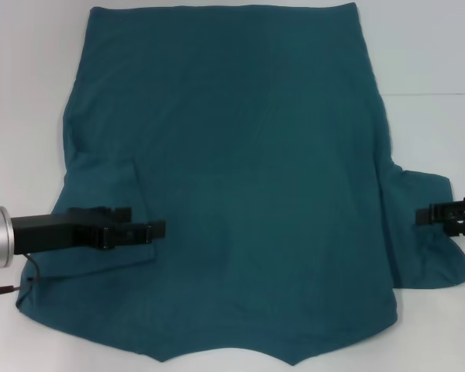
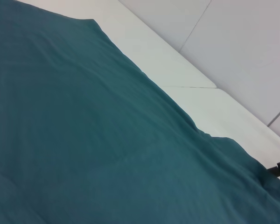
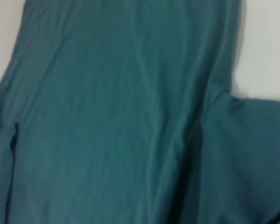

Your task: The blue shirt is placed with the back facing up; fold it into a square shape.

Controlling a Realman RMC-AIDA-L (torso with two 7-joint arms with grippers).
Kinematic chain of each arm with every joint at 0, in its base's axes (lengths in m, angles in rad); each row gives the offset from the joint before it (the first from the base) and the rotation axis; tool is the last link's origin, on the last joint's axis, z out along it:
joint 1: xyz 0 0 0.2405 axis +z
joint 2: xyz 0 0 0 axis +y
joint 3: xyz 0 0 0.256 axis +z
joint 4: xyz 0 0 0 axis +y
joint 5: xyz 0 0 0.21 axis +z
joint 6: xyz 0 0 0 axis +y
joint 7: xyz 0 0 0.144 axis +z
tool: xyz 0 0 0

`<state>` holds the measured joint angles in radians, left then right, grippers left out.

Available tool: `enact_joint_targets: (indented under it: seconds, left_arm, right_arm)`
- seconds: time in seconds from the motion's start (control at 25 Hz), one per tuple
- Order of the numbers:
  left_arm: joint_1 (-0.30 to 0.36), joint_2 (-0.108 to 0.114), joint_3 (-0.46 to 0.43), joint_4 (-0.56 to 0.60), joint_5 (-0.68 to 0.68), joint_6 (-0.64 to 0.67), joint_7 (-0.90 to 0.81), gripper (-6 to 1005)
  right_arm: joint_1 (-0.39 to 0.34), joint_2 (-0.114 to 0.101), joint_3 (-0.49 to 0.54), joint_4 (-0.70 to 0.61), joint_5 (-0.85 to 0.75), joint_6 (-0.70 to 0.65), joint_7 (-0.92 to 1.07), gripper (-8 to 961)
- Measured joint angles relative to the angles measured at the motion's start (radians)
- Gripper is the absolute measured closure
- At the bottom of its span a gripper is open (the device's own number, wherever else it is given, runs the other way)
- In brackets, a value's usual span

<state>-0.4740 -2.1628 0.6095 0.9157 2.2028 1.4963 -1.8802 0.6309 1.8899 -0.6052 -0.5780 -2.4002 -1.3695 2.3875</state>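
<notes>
Shirt [image 1: 240, 178]: spread back-up on the white table [image 1: 23, 62], collar end nearest the robot, hem far; left sleeve already turned in onto the body.

Left gripper [image 1: 151, 229]: positioned over the folded-in left sleeve; it is open.

Right gripper [image 1: 426, 215]: positioned at the right sleeve's edge, still spread outward; grip state cannot be told.

Risk, as judged: a shallow pinch could let the sleeve slip, or the body could be dragged askew, leaving uneven folds.
</notes>
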Motion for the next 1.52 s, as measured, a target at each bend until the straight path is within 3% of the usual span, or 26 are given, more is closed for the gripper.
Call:
enact_joint_targets:
  seconds: [0.4,0.92,1.52]
  left_arm:
    - [0.000,0.000,-0.002,0.000,0.000,-0.003,-0.001,51]
    - [0.001,0.000,-0.002,-0.012,0.000,-0.013,0.000,50]
    - [0.002,0.000,-0.002,-0.012,0.000,-0.018,0.000,50]
  right_arm:
    - [-0.013,-0.008,-0.001,0.000,-0.029,0.002,0.016,179]
    - [0.003,0.010,-0.030,0.006,-0.030,0.044,0.014,178]
    - [-0.002,0.011,-0.037,0.008,-0.028,0.054,0.036,302]
